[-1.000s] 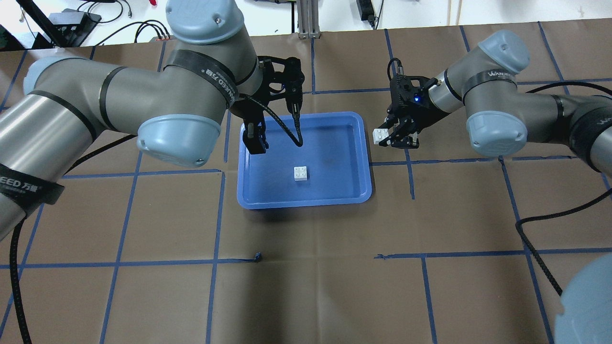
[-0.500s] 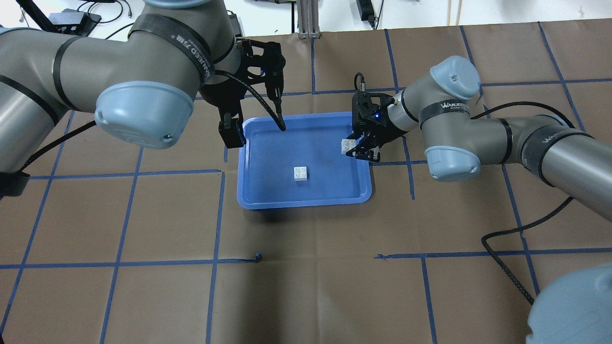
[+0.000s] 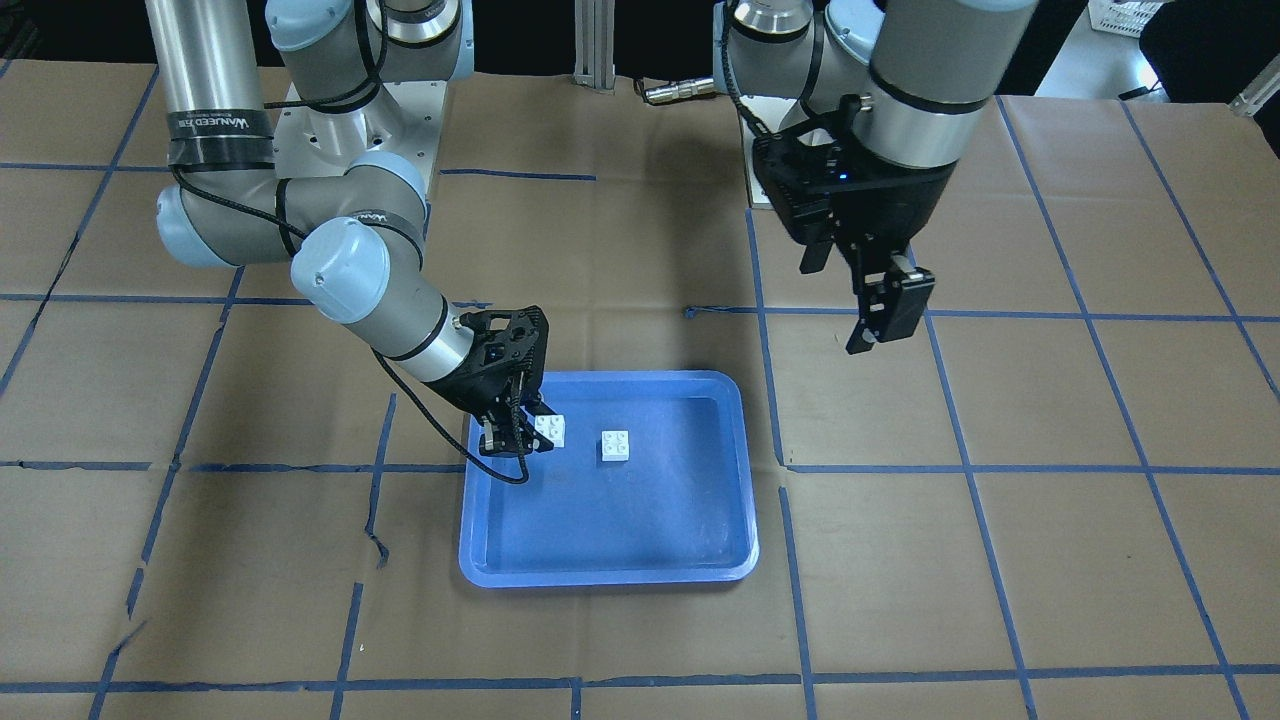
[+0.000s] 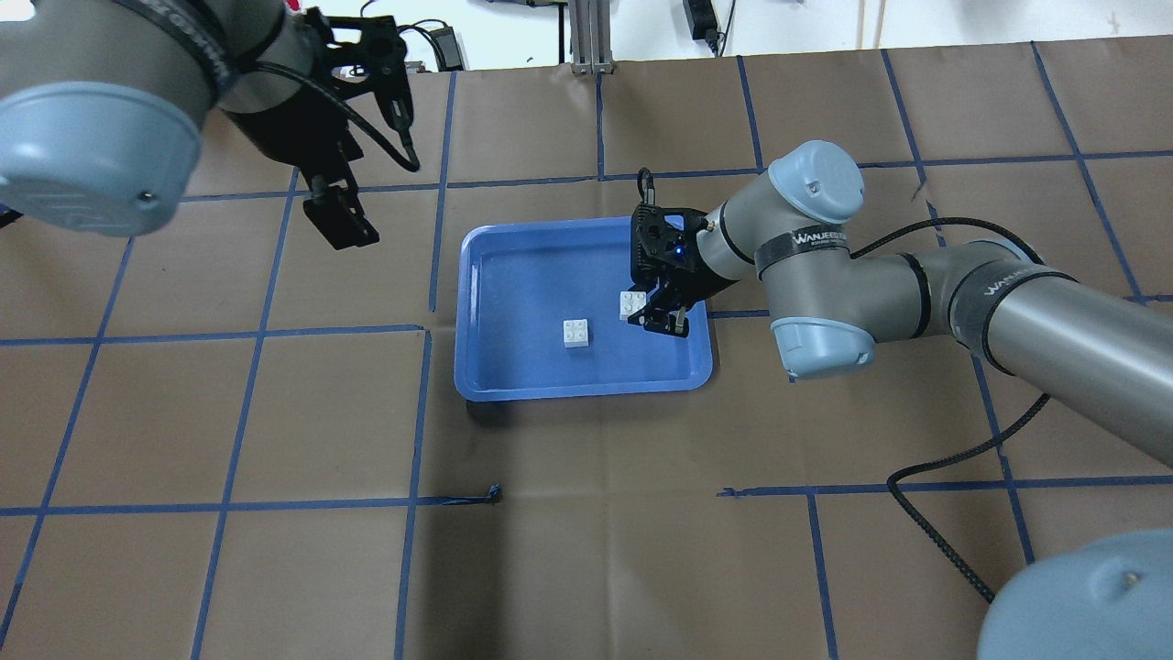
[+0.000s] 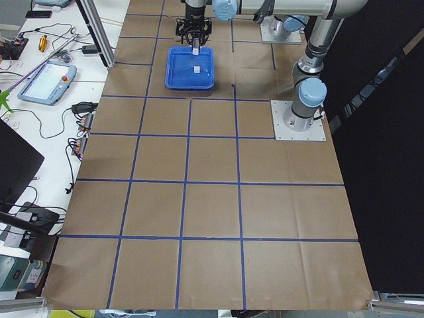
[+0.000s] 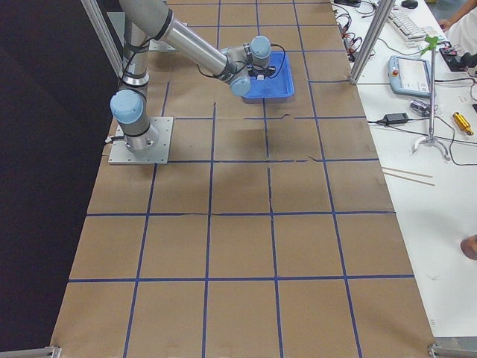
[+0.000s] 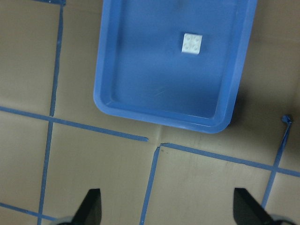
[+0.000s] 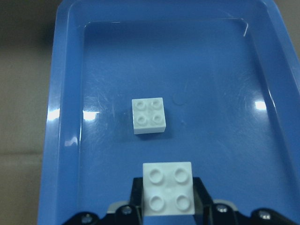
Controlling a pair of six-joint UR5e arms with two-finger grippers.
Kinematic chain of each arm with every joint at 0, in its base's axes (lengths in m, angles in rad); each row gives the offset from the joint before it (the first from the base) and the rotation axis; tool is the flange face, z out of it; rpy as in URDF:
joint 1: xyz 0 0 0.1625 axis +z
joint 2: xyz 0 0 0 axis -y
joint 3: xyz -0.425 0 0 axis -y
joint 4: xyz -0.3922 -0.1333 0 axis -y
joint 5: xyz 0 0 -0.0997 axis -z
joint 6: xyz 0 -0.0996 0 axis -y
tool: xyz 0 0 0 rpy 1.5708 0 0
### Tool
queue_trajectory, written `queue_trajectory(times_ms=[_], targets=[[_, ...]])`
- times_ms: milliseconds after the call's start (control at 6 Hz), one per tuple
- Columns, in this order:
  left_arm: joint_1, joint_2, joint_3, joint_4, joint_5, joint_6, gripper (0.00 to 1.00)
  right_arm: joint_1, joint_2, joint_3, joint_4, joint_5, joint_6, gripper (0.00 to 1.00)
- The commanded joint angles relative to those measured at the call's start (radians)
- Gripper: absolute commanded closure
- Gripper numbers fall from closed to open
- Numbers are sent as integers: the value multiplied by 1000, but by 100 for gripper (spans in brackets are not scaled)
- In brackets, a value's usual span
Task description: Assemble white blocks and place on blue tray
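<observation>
The blue tray (image 4: 586, 390) lies mid-table and also shows in the front view (image 3: 600, 575). One white block (image 4: 575, 333) sits studs up near the tray's middle, also seen in the front view (image 3: 615, 445), the left wrist view (image 7: 191, 43) and the right wrist view (image 8: 149, 115). My right gripper (image 4: 652, 316) is shut on the second white block (image 4: 630, 304), held above the tray's right part, just beside the loose one (image 8: 168, 187). My left gripper (image 4: 341, 223) hangs open and empty over the table left of the tray, its fingertips (image 7: 91, 206) wide apart.
Brown paper with blue tape lines (image 4: 422, 412) covers the table. A loose curl of tape (image 4: 495, 495) lies in front of the tray. The right arm's black cable (image 4: 962, 458) loops over the table on the right. A bench with devices (image 5: 50, 79) runs along the table's far side.
My right gripper carried its white block leftward from outside the tray's right rim to over the tray. My left arm drew back from the tray's far left corner to the left.
</observation>
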Motion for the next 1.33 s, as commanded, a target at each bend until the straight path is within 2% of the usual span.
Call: queue_trajectory(times_ms=[0, 167, 333, 667, 833, 1000, 1167], targets=[[37, 46, 2, -5, -32, -233, 1, 17, 54, 6, -85, -2, 75, 74], [35, 58, -5, -6, -30, -507, 1, 19, 65, 4, -115, -2, 72, 74], [35, 60, 9, -15, -30, -596, 1, 19, 74, 4, -121, -2, 36, 74], [35, 58, 11, -5, -33, -931, 1, 28, 79, 7, -130, -2, 26, 74], [34, 64, -14, -3, -35, -956, 1, 42, 79, 7, -132, -2, 34, 74], [35, 67, 12, -11, -30, -963, 1, 47, 79, 7, -133, -4, 51, 74], [32, 78, 12, -21, 11, -1077, 1, 47, 82, 7, -132, -45, 71, 74]])
